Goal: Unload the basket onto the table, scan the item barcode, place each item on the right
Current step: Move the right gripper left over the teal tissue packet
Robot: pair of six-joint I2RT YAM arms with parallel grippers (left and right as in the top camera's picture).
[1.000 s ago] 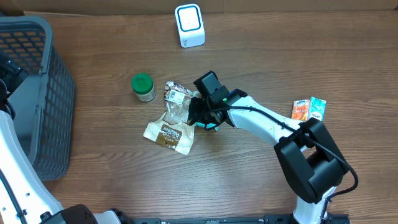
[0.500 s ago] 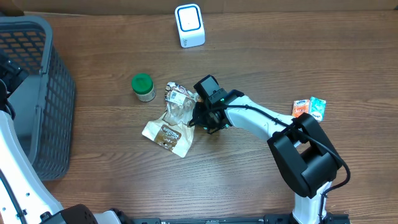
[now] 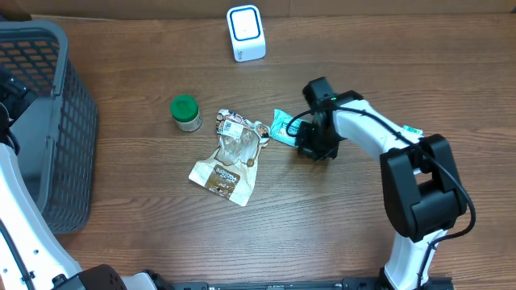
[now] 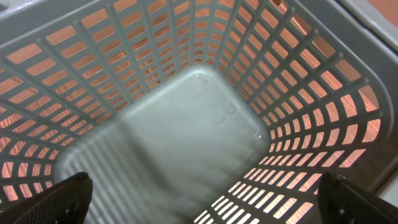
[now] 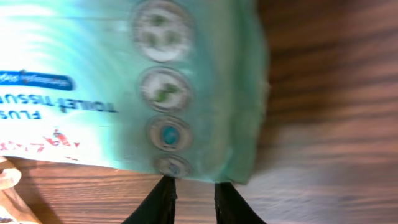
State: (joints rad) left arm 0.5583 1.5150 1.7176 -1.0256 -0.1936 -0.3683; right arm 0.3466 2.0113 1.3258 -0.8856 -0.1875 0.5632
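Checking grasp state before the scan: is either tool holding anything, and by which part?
Left tool holds nothing, open over the basket. Right tool: cannot tell; its tips sit slightly apart at the edge of the teal tissue packet.

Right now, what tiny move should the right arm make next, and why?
Probably ease the right gripper forward onto the teal tissue pack, then close: its fingertips stand narrowly apart just at the pack's edge, with table showing between them.
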